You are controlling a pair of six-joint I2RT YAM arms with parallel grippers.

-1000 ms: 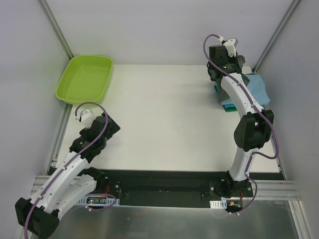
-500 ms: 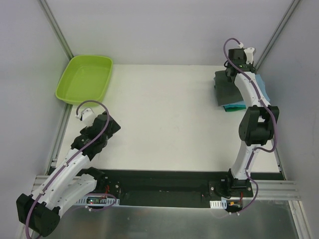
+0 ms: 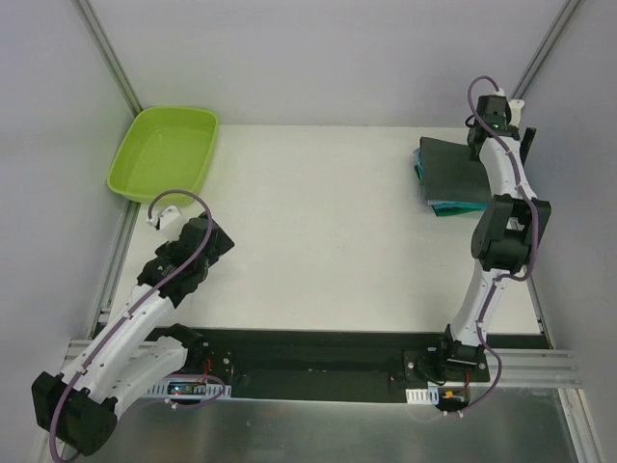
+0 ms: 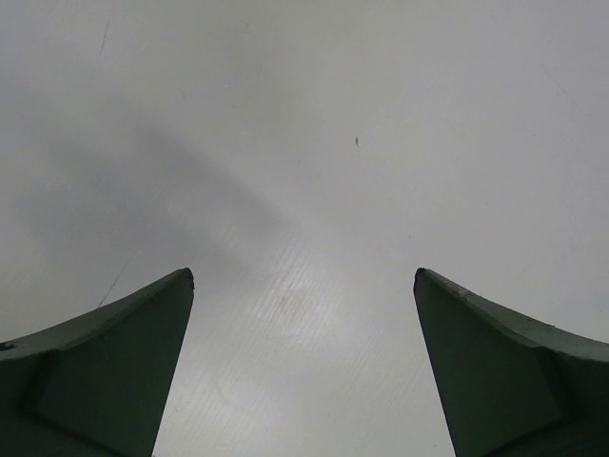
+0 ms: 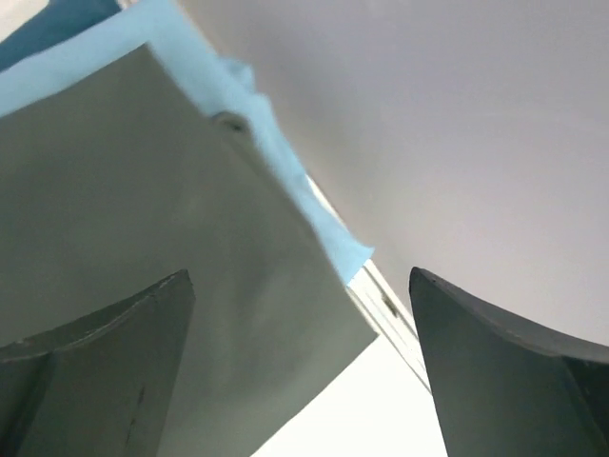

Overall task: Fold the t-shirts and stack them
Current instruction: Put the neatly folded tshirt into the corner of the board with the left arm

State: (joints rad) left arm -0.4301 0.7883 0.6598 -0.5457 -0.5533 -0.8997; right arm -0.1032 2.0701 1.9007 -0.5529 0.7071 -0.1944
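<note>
Left arm (image 3: 130,323), right arm (image 3: 502,170): white link shells, black joint housings, black bases; purple cable (image 3: 177,196) looped along each; small white wrist housing (image 3: 159,218); jaws dark grey-green, wedge-shaped, matte

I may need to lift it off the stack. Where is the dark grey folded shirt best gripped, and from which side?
Grip the dark grey shirt probably by its left edge, coming from the table's middle. It lies flat on the teal shirt, that edge is uncovered, and the right arm hangs over its right side.
</note>
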